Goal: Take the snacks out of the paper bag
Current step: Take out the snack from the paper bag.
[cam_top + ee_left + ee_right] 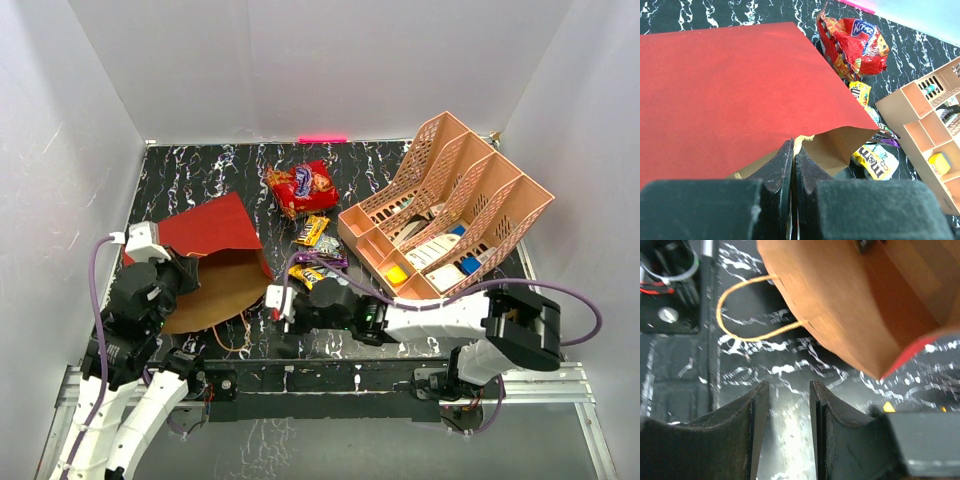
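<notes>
left pincer (792, 149) clamped shut on a handle of the large red paper bag with brown kraft lining (730, 85); right pincer (789, 390) slightly parted, empty, bag mouth just ahead.

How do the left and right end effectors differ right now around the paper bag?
The left end effector is shut, pinching the paper bag by one handle; the right end effector is open with nothing between its fingers. The left touches the bag; the right hangs over the table beside the bag's other looped handle, apart from it. Both sit by the bag's open end.
</notes>
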Available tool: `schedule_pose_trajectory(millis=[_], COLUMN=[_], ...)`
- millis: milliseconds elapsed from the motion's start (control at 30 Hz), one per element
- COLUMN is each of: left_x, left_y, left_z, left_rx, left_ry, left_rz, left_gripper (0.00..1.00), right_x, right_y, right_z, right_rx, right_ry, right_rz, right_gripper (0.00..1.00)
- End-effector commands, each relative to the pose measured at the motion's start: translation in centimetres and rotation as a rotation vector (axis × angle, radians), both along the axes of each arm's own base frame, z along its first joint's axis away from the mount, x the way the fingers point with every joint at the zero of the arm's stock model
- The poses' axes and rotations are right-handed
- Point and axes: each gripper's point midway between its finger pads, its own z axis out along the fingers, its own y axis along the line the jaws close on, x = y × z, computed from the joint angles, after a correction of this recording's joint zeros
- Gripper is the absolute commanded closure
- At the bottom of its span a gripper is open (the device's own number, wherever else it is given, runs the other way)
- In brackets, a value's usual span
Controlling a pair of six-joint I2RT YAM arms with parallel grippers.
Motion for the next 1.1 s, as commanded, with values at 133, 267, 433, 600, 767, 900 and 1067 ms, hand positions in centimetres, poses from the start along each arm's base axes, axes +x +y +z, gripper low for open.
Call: schedule_pose_trajectory(millis=[133,267,433,600,767,900,1067], left_x=[0.2,0.1,-0.2,-0.2,0.0,-0.1,-0.3], left_y=[-0.8,-1.2,-0.9,-1.4,-2.3,-3.2,-2.9], left_z=[1.1,1.5,2.3,2.7,3.2,4.2,3.4], left_rx=[-0.01,-0.015,-0.025,-0.051,-0.053,-0.087,-0.065], left_ry=[-0.06,-0.079,-0.122,-0.148,-0.147,-0.176,-0.174], left_rz=[-0.05,-0.078,-0.077,-0.098,-0.143,-0.184,-0.182], left_gripper=[1.0,1.0,1.0,1.0,1.0,1.0,1.0], right_x=[-0.3,0.0,1.9,3.6,5.3,5.8,6.4], right_y=[7.9,11.4,15.1,17.5,18.4,18.5,17.6], right_z=[5.4,6.3,4.6,2.7,1.9,-0.1,-0.9], right_rx=[0.147,0.172,0.165,0.157,0.137,0.062,0.065], right_ry=[-0.088,-0.132,-0.205,-0.32,-0.411,-0.443,-0.428], right_rz=[0.079,0.119,0.104,0.09,0.056,0.077,0.12], right_gripper=[0.57,0.57,0.56,0.54,0.51,0.5,0.5])
